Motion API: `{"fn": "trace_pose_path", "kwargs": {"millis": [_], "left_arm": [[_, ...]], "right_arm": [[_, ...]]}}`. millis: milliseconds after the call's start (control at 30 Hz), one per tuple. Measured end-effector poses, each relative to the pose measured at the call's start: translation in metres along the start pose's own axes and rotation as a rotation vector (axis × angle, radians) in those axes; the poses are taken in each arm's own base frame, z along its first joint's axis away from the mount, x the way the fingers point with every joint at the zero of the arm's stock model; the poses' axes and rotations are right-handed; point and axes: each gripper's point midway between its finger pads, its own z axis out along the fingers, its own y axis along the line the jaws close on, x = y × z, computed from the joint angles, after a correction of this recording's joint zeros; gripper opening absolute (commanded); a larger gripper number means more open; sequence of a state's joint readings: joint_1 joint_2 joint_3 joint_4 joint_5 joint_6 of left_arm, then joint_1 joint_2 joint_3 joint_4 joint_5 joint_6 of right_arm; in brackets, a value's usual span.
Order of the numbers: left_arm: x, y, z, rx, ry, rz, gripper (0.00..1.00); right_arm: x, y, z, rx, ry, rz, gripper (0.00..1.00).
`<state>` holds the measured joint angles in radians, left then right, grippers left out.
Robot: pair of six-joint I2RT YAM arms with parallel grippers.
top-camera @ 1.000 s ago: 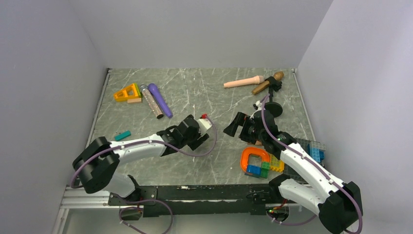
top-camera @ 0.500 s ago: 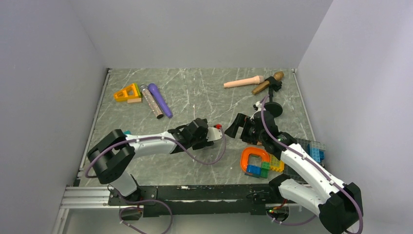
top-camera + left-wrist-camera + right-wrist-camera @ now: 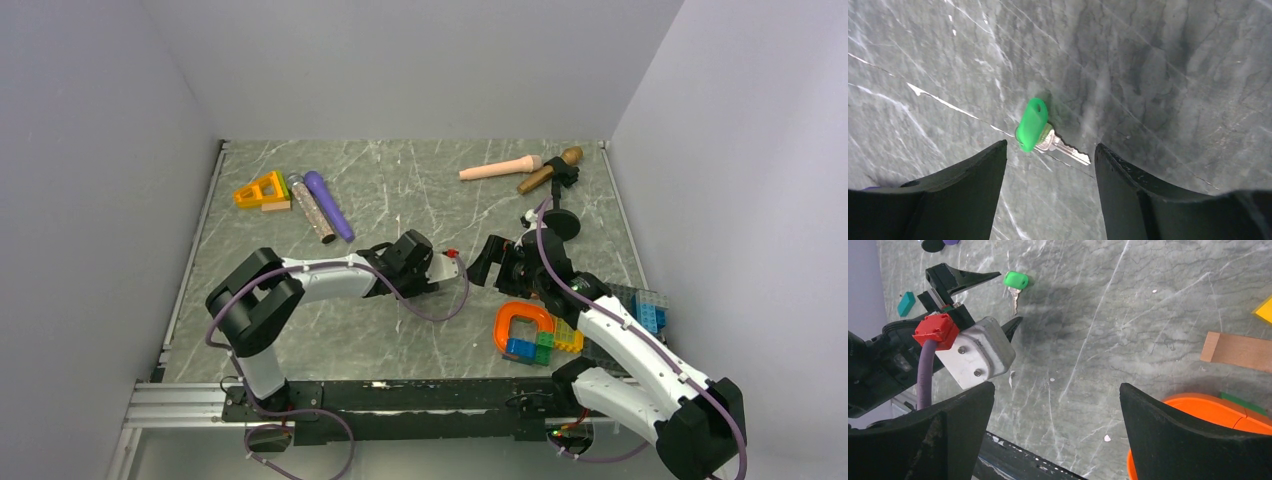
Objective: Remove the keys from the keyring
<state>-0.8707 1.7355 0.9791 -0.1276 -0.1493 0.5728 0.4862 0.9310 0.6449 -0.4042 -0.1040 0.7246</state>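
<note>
(a) L wrist view. The green key (image 3: 1032, 125) lies flat on the grey marbled table (image 3: 1168, 65), plastic head up-left, silver blade (image 3: 1066, 149) down-right. It sits btw the two black fingers (image 3: 965, 192) of the L gripper (image 3: 1050, 146) and is clear of both. Jaws stand apart, gripping nothing. Finger roots are cut off by the lower frame edge, so height above the table can't be judged.

(b) R wrist view. Same key near top, btw the L gripper's finger tips; blade visible, pointing down. The teal key (image 3: 906, 303) lies at far left, well apart from the green one. Only its coloured body is clear, blade not made out. The L wrist cam housing (image 3: 979, 352), w/ red plug (image 3: 937, 329) and purple cable (image 3: 925, 375), blocks part of the L gripper. R gripper (image 3: 1057, 390): jaws spread wide, empty, only inner finger faces showing. Orange curved piece (image 3: 1205, 402) sits partly behind one R finger. Brown block (image 3: 1235, 351) is cut by the right edge. Yellow corner (image 3: 1265, 310) is too cropped to identify.

(c) Top view. Both grippers meet near table centre, a small gap btw them. Neither key can be made out from above; L arm & housing cover those spots. Building blocks (image 3: 545, 340) are partly hidden by the R arm.
</note>
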Motion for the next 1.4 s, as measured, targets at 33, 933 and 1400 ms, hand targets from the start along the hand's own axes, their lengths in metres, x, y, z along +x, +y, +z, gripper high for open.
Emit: {"fn": "trace_pose_path", "kwargs": {"millis": [33, 933, 1400], "left_arm": [[0.002, -0.002, 0.002, 0.008, 0.008, 0.004, 0.71], [-0.009, 0.014, 0.032, 0.017, 0.035, -0.037, 0.0], [-0.022, 0.023, -0.003, 0.013, 0.014, -0.151, 0.0]], "right_arm": [[0.0, 0.0, 0.0, 0.0, 0.0, 0.0, 1.0], [0.001, -0.006, 0.001, 0.028, 0.0, -0.006, 1.0], [-0.006, 0.002, -0.003, 0.009, -0.011, -0.006, 1.0]]}}
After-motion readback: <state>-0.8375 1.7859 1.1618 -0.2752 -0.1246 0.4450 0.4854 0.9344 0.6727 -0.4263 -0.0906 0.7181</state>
